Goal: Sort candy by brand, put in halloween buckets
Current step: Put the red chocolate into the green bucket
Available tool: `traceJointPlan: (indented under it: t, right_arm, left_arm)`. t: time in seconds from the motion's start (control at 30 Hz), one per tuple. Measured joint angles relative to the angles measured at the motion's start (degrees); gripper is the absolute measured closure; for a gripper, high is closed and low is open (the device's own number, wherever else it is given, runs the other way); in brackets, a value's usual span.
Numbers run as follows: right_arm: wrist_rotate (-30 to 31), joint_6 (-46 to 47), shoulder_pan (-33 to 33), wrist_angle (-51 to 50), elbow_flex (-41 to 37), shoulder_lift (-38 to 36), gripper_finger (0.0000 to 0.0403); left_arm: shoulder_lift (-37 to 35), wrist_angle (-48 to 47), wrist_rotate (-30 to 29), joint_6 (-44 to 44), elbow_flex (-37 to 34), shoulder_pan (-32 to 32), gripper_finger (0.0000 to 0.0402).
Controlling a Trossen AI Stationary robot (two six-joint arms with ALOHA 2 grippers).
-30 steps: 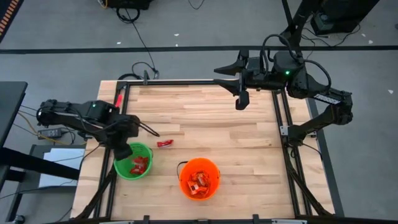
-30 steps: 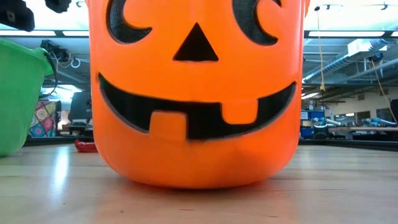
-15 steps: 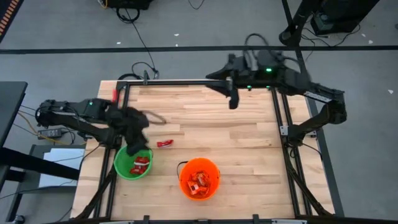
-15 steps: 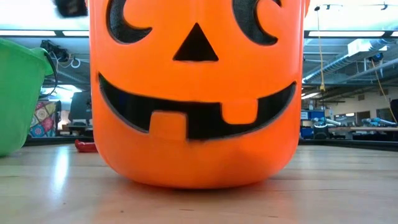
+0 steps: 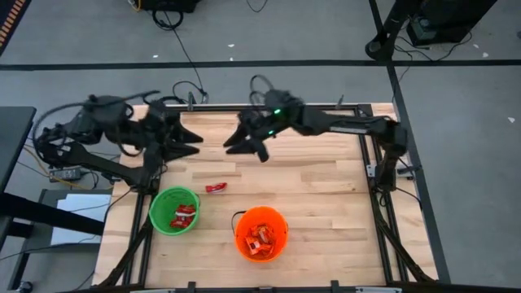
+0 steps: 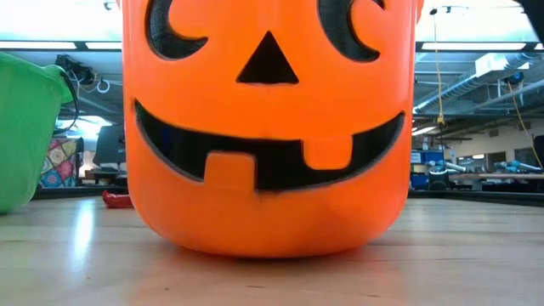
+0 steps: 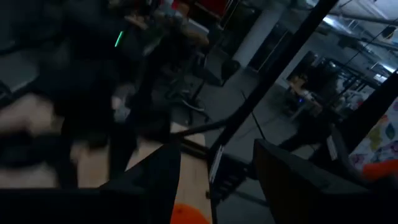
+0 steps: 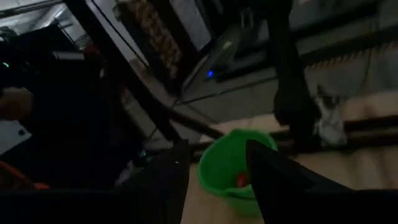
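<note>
On the wooden table (image 5: 326, 187), the green bucket (image 5: 174, 211) stands near the left edge and the orange bucket (image 5: 261, 233) near the front edge, both holding candy, while one red candy (image 5: 216, 187) lies on the bare wood just beside the green bucket. The left gripper (image 5: 191, 145) is above the far left part of the table with its fingers apart and empty. The right gripper (image 5: 242, 146) hangs near the middle of the far edge, its fingers also apart and holding nothing.

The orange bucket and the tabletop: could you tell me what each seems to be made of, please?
The orange bucket looks like moulded plastic: smooth, slightly glossy, with a black jack-o'-lantern face. The tabletop appears to be wood, probably butcher block: pale joined strips with visible grain and a soft sheen in the low view.
</note>
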Motion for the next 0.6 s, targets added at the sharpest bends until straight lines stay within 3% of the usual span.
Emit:
traceJointPlan:
  t: [0.2,0.33,0.43,0.6]
  right_arm:
    - [-5.1,5.3,0.1,3.4,0.0,7.4,0.0233]
    - [-6.7,8.0,1.2,10.5,-0.1,8.7,0.0233]
    - [-3.7,7.0,1.6,14.0,0.0,5.7,0.0233]
    - [3.7,-1.1,-0.7,6.7,0.0,-3.7,0.0233]
  left_arm:
    - [0.0,-0.6,-1.0,1.3,1.6,0.0,0.0194]
    - [0.9,-7.1,-1.9,1.3,1.6,0.0,0.0194]
    - [2.1,-16.1,-3.2,1.4,1.5,0.0,0.0194]
    - [3.1,-25.7,-6.6,2.6,1.5,0.0,0.0194]
